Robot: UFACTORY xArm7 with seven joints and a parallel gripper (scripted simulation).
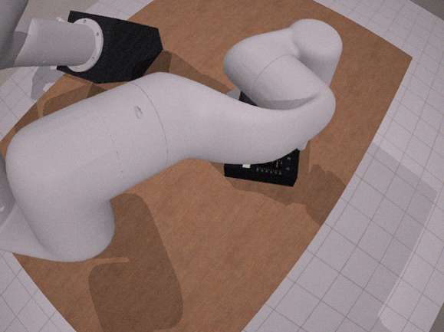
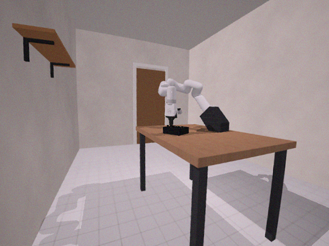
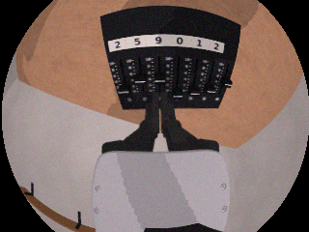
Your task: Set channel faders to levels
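Gripper (image 2: 170, 124) (image 3: 159, 101) clenched, black fingers pressed together with nothing between them, pointing down at the lighting desk (image 1: 291, 178) (image 2: 176, 131) (image 3: 169, 21). Fingertips over the desk's near edge in the wrist view, just below the cap of the third channel fader (image 3: 159, 81); touching or apart, impossible to tell. From above, hidden under the arm (image 1: 211, 129) (image 2: 188, 86).

Just beyond the fingers, a row of dark caps with pale lines. Third cap around mid-track, well short of the 9 written for it. Second fader (image 3: 140, 82) also near the middle, first fader (image 3: 124, 92) low. Right of the fingers, fourth fader (image 3: 178, 96) lowest of all, near the bottom of its track; fifth fader (image 3: 195, 93) and sixth fader (image 3: 211, 91) low too. At the far right, master fader (image 3: 228, 85), higher than those three. Exact levels too small to read.

Across the desk above the tracks, white tape (image 1: 246, 165) (image 3: 166, 49), reading 2, 5, 9, 0, 1, 2 from left to right. Desk upright and level on the wooden table (image 1: 222, 259) (image 2: 230, 144), partly covered by the arm from above.

Farther out, black mounting block (image 1: 125, 48) (image 2: 215, 119) on the same table, well apart from the desk. Beyond, brown door (image 2: 148, 102) in the back wall, and bracketed shelf (image 2: 41, 47) high on the side wall.
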